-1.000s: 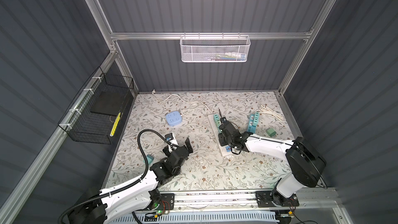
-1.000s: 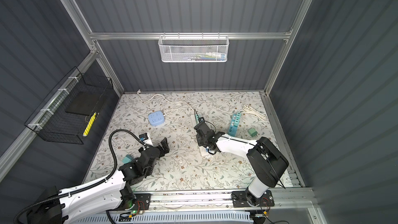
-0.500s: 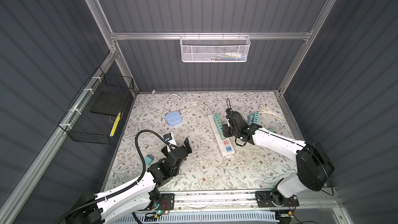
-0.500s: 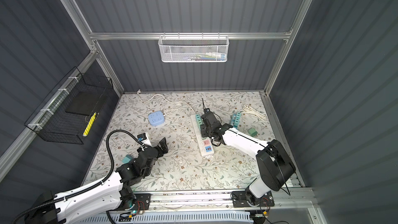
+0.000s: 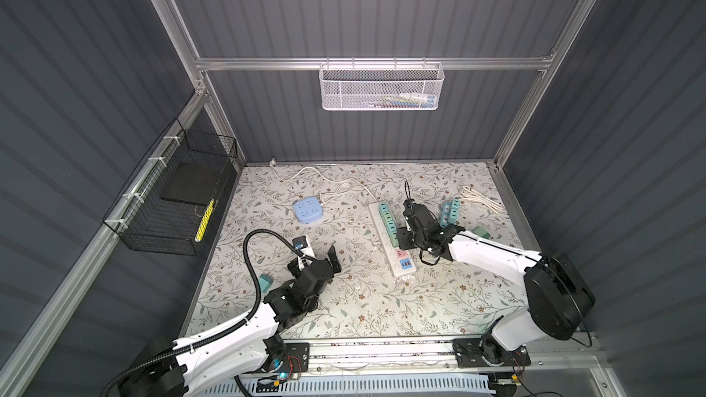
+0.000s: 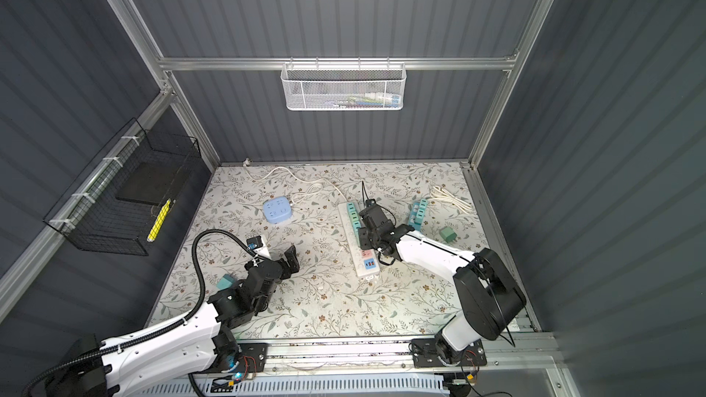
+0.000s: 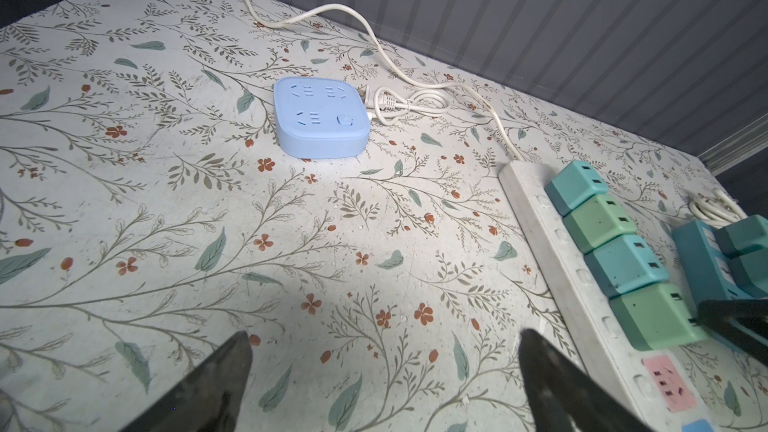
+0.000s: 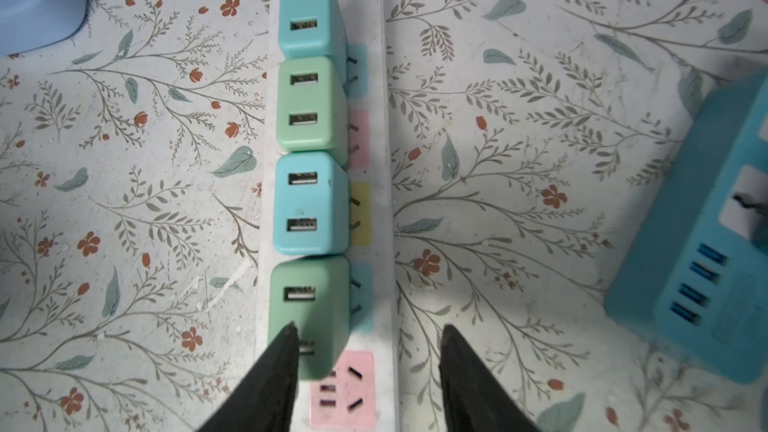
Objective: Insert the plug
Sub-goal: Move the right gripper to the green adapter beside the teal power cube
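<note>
A white power strip [image 5: 404,266] [image 6: 370,268] lies in mid-table with several teal and green plugs standing in a row in its sockets. The nearest one is a green plug [image 8: 307,301] [image 7: 648,317]. Beside it is a free pink socket [image 8: 343,388]. My right gripper [image 8: 369,326] [image 5: 404,240] hovers open over that end of the strip. One finger overlaps the green plug's outer edge, the other is past the strip's far edge, and nothing is held. My left gripper [image 7: 384,336] [image 5: 317,261] stands open over bare table, left of the strip.
A blue square socket block [image 5: 307,211] [image 7: 322,118] and white cable [image 7: 374,35] lie at the back left. A teal strip with plugs [image 5: 450,213] [image 8: 706,243], a loose green plug [image 5: 482,231] and a coiled cable [image 5: 481,198] lie right. Another loose plug [image 5: 265,282] lies by the left arm.
The right gripper's jaws have widened, and the gripper has shifted a little, still over the near end of the strip. The left arm has barely moved.
</note>
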Controlling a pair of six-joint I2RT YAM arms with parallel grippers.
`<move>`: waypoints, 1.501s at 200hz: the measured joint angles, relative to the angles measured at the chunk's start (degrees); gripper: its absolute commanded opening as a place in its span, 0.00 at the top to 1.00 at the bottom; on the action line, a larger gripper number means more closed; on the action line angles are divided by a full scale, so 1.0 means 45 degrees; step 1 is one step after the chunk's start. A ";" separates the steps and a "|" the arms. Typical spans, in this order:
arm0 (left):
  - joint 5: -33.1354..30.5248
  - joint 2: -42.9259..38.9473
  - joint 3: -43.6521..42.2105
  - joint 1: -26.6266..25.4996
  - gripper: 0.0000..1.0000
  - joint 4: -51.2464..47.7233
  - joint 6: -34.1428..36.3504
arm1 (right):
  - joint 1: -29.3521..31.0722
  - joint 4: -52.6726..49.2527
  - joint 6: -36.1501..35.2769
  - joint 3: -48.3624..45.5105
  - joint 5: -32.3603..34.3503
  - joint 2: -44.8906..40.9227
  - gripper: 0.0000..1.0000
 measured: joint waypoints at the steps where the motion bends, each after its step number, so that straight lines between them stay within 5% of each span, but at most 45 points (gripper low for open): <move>1: 0.0015 0.0029 0.0010 0.0000 0.00 0.0000 0.0019 | -0.0005 -0.0024 0.0024 0.0000 0.0015 -0.0039 0.38; 38: 0.0457 0.0622 0.0359 0.0000 0.00 0.0029 0.0194 | -0.1200 -0.1214 0.1141 -0.0005 0.1355 -0.2856 0.33; 76: 0.0636 0.0063 0.0359 0.0000 0.00 0.0627 0.0335 | -0.5217 -0.2395 0.2467 -0.0379 0.2467 -0.4828 0.30; 147: 0.1161 0.0068 0.0447 0.0019 0.00 0.0855 0.0719 | -1.0836 -0.2414 0.3045 0.0243 -0.0656 -0.0952 0.22; 221: 0.1613 0.0029 0.0544 0.0083 0.00 0.0670 0.1010 | -1.1492 -0.1987 0.2822 0.1792 -0.2472 0.2555 0.19; 300: 0.1953 0.0291 0.0962 0.0165 0.00 0.0554 0.1341 | -1.1502 -0.1574 0.2302 0.1957 -0.3395 0.3492 0.19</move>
